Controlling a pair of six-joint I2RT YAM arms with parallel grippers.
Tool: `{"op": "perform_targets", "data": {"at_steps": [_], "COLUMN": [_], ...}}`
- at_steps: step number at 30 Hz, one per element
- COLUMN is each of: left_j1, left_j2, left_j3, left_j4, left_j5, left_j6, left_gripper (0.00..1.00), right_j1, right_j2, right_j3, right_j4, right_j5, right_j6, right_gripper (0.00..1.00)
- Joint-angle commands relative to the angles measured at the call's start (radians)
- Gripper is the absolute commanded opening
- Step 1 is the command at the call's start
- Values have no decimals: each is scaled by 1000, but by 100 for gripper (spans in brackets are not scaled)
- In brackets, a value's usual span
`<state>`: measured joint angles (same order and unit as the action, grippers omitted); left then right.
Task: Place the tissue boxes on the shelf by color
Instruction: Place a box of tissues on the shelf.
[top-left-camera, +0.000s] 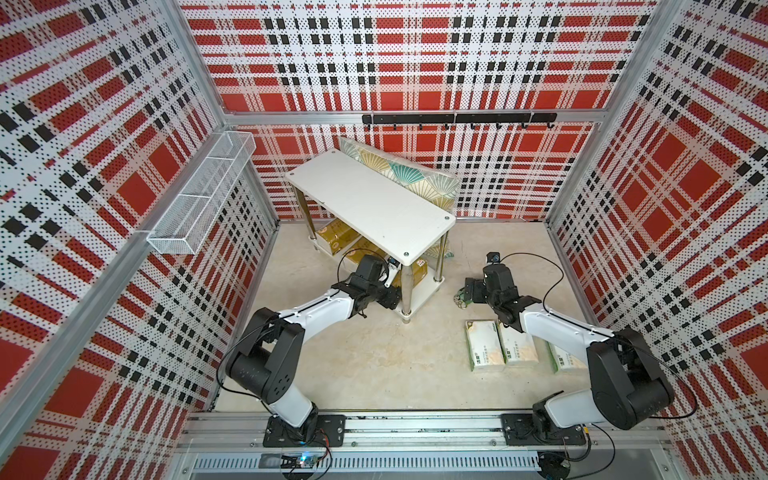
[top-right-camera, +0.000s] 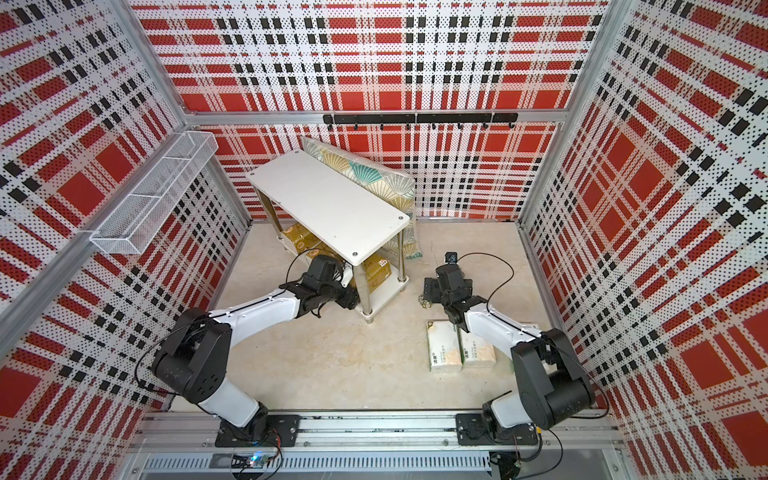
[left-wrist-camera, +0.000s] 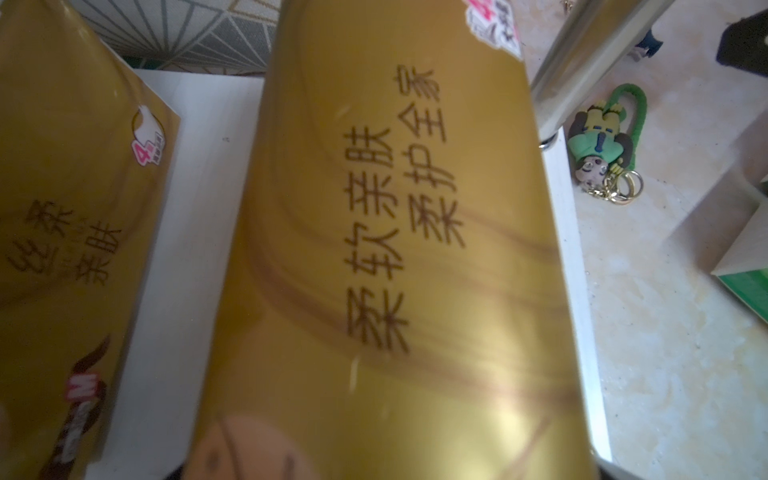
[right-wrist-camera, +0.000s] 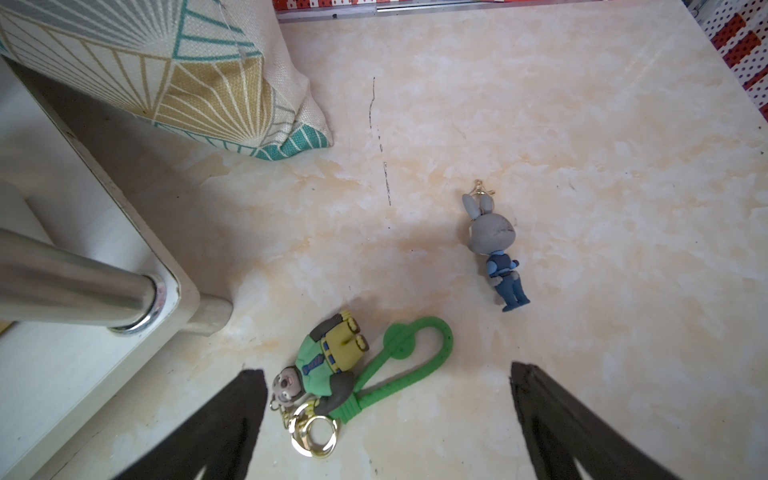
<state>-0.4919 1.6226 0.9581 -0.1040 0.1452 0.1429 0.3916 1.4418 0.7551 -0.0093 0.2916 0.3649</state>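
Lying side by side on the floor nearest the arm bases, three white tissue packs (top-left-camera: 484, 345) sit partly under the right arm; just beyond, the right gripper (right-wrist-camera: 386, 370) hangs over the floor, jaws spread wide, holding nothing, a green keychain figure (right-wrist-camera: 328, 365) below near one finger; the left gripper (top-left-camera: 388, 296) reaches in at the lower board of the shelf (top-left-camera: 365, 199), close against a gold tissue pack (left-wrist-camera: 395, 249); its fingers are hidden, so its grip cannot be told; two other gold packs (top-left-camera: 332, 235) lie further along that board; a cushion (top-left-camera: 407, 174) leans behind.
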Motion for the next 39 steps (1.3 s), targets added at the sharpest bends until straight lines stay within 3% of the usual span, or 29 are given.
{"op": "perform_targets", "data": {"at_steps": [1, 11, 39], "left_j1": [-7, -7, -4], "left_j2": [18, 10, -13], "left_j3": [9, 2, 7], "left_j4": [22, 12, -5], "left_j5": [7, 3, -19], "left_j6": [4, 7, 3], "left_gripper": [78, 78, 96], "right_j1": [-3, -2, -2], "right_j2": [-3, -1, -3], "right_j3": [10, 12, 12], "right_j4": [9, 11, 19], "right_j5": [2, 1, 2], "right_j6": [10, 12, 6], "right_gripper": [100, 100, 100]}}
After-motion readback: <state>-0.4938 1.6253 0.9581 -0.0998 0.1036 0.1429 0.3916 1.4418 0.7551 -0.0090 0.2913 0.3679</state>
